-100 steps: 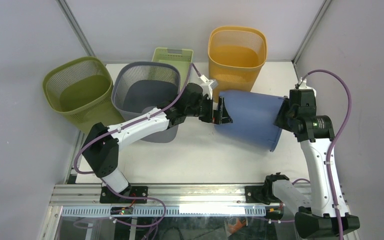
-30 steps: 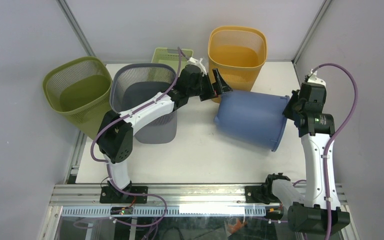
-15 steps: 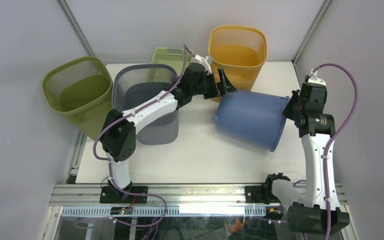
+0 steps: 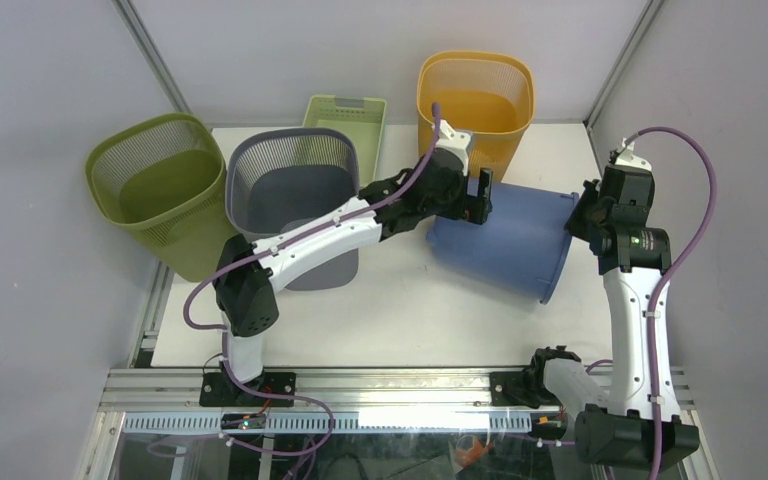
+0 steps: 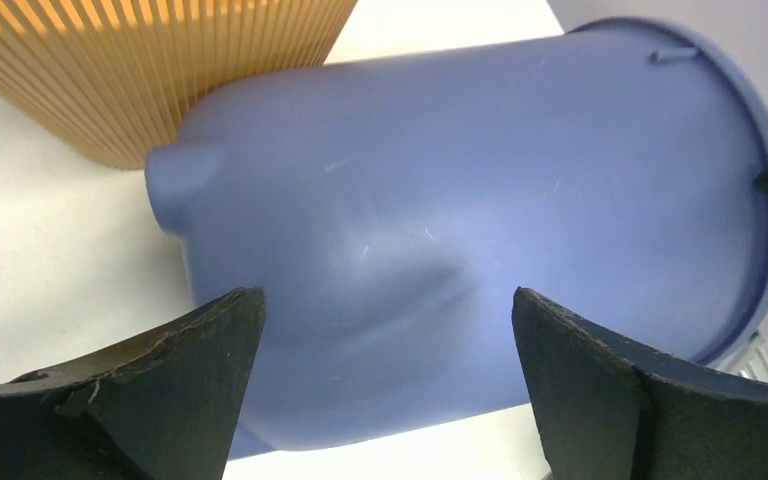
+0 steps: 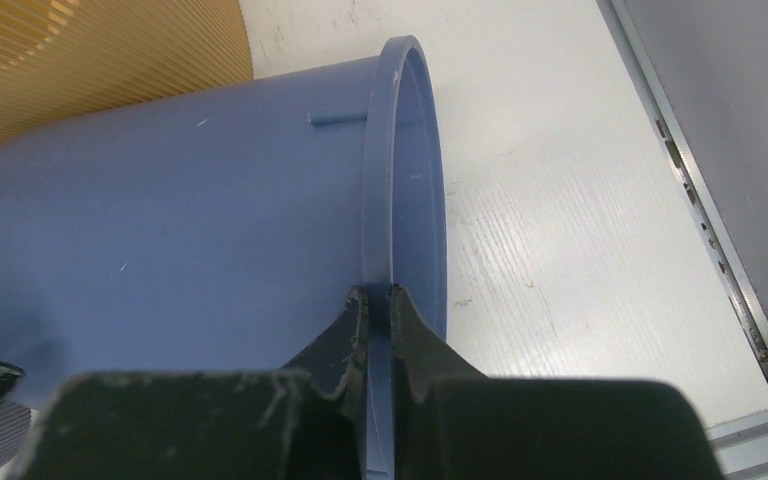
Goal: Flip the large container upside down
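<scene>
The bin [image 4: 505, 240] lies on its side between the two pincers, its mouth turned toward the right pincer [image 4: 575, 215] and its narrower base toward the left pincer [image 4: 480, 195]. It is plain blue plastic with solid, smooth walls that taper from a wide mouth down to a rounded base. A thick lip rings the mouth, and a short rib sits on the wall just behind that lip. A small nub sticks out at the edge of the base, and fine pale scratches mark the side.

The right pincer is clamped on the lip, one finger inside the mouth and one outside, with the bin stretching away beyond its fingers. The left pincer hangs with its fingers spread wide apart, just above the bin's upper side near the base. The wall shows in the gap between the two dark fingertips [image 5: 210, 340], and I cannot tell whether they touch it.

The orange basket [image 4: 475, 100] stands just beyond the left pincer, right beside the bin's base end. The white tabletop [image 4: 390, 310] shows under the bin; whether the low side rests on it I cannot tell.
</scene>
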You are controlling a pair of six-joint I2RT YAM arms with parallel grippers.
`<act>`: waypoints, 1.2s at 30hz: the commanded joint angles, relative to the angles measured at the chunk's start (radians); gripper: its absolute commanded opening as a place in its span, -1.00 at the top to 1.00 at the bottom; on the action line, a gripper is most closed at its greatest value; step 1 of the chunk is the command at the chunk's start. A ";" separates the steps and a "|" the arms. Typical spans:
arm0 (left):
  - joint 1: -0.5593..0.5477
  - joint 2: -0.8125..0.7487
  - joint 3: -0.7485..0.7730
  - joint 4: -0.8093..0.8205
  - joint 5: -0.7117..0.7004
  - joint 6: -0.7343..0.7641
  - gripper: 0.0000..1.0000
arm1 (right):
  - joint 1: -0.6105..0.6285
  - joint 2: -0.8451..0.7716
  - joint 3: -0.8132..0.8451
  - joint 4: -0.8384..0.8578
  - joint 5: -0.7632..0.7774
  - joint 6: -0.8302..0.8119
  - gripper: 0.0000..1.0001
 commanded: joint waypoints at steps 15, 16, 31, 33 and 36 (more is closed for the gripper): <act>-0.071 -0.165 -0.285 0.079 -0.350 -0.139 -0.98 | -0.001 -0.015 -0.031 -0.042 -0.050 0.005 1.00; -0.055 -0.169 -0.300 0.088 -0.302 -0.152 -0.97 | -0.001 -0.016 -0.031 -0.043 -0.049 0.005 1.00; 0.006 -0.142 -0.331 0.174 0.163 -0.109 -0.98 | -0.001 -0.006 0.008 -0.066 -0.033 0.010 0.80; -0.011 -0.143 -0.329 0.178 0.184 -0.111 -0.98 | -0.001 0.007 0.042 -0.085 -0.018 0.012 0.42; -0.034 -0.152 -0.336 0.184 0.183 -0.122 -0.98 | -0.001 0.018 0.097 -0.120 0.026 0.013 0.14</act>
